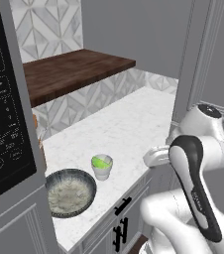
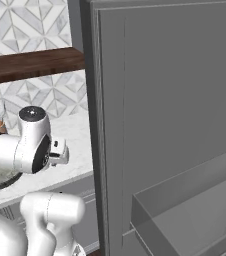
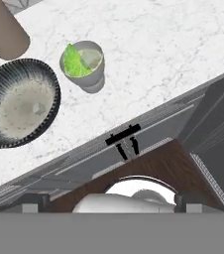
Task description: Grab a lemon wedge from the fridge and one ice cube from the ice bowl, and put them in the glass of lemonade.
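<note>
The glass of lemonade stands on the white marble counter, right beside the ice bowl. A bright green lemon wedge lies in the glass with a pale chunk next to it. A small pale ice cube rests inside the bowl. In the left base view the glass and bowl sit near the counter's front edge. My gripper hangs above the counter's front edge, away from both, open with nothing between its fingers. The fridge door stands swung open at the right.
A brown utensil holder stands behind the bowl. A dark wooden shelf hangs over the counter's back. A black appliance panel sits at the left. Grey cabinets with black handles run below the counter. The fridge door holds a shelf bin.
</note>
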Controlling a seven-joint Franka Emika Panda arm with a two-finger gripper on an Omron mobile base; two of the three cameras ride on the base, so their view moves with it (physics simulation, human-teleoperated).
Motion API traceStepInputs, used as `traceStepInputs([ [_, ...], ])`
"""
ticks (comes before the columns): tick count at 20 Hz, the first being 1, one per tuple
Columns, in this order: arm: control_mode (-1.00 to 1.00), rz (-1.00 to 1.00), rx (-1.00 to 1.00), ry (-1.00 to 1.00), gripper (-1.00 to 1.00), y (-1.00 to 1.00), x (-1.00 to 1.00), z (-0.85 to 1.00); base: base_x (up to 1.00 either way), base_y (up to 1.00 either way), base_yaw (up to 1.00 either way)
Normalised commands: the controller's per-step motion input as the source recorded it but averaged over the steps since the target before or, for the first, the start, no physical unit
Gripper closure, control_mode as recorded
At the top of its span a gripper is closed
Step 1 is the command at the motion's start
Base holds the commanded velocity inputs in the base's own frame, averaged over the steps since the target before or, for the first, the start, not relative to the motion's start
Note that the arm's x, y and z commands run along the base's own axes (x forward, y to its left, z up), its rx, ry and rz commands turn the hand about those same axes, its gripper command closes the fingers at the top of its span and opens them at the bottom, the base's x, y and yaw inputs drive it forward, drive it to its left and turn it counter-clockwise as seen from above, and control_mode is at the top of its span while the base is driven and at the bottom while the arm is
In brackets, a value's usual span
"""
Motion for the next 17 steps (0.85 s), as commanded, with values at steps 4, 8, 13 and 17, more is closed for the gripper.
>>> traceStepInputs([
  [4,-1.0,0.0,0.2,-0.45,-1.0,0.0,-0.31,0.44,0.0,0.0,0.0],
  [8,-1.0,0.0,0.21,-0.45,-1.0,0.01,-0.11,0.54,0.0,0.0,0.0],
  [13,-1.0,0.0,0.17,-0.49,-1.0,0.17,-0.17,0.53,0.0,0.0,0.0],
  [17,-1.0,0.01,0.02,-0.21,-1.0,0.42,-0.32,0.09,0.0,0.0,0.0],
])
